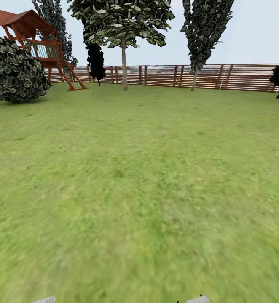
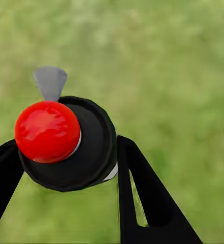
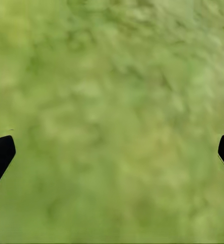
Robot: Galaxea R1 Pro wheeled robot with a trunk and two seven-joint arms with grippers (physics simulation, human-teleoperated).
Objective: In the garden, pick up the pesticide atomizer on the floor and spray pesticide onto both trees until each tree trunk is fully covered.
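Pesticide atomizer (image 2: 66, 145) clamped between left gripper (image 2: 66, 168) fingers, right gripper (image 3: 112, 152) jaws spread wide over lawn (image 1: 139, 189), pale-trunked tree (image 1: 124, 63) at 12 o'clock before slat fence (image 1: 224, 76).

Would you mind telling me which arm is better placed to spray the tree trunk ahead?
The left. Its pincer is shut on the pesticide atomizer, while the right pincer is open over the lawn. The tree trunk stands far off by the fence.

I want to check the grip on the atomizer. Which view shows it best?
The left wrist view: the atomizer, red top toward the camera, sits close between the left hand's black fingers. The head view shows lawn, the right wrist view grass.
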